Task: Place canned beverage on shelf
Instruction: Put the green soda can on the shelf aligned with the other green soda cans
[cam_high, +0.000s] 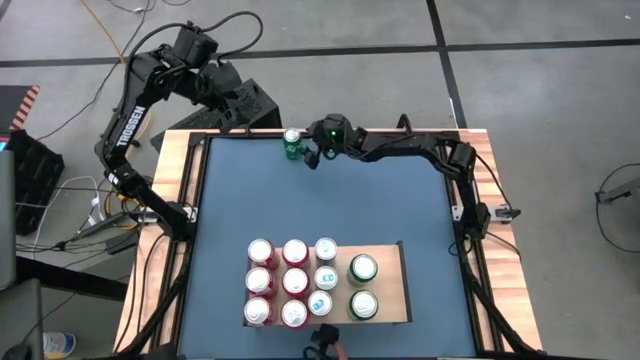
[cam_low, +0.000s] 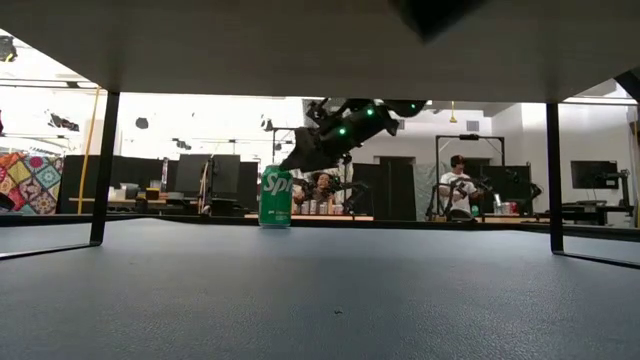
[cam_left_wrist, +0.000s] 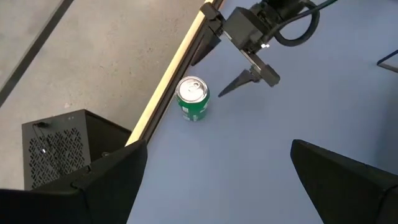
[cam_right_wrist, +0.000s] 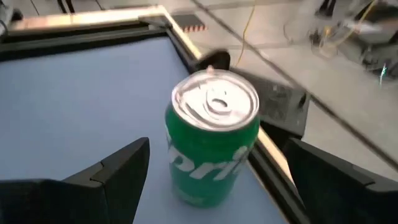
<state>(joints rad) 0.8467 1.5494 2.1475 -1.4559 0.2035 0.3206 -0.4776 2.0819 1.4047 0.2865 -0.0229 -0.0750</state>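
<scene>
A green canned beverage (cam_high: 292, 145) stands upright on its base on the blue table top, close to the far edge; it shows too in the low view (cam_low: 275, 196) and both wrist views (cam_left_wrist: 193, 98) (cam_right_wrist: 212, 144). My right gripper (cam_high: 313, 156) is open just to the can's right, fingers pointing at it, touching nothing. My left gripper (cam_left_wrist: 217, 180) is open, raised above the table's far-left corner. The pale wooden shelf (cam_high: 390, 262) stands raised on black legs near the front edge, carrying several upright cans.
On the shelf, red cans (cam_high: 276, 281), white cans (cam_high: 325, 276) and two green cans (cam_high: 362, 286) stand in rows. A dark object (cam_high: 324, 342) sits at the table's near edge. The wooden frame with black rails (cam_high: 195, 160) rims the table. A black box (cam_left_wrist: 56, 146) stands beyond the far edge.
</scene>
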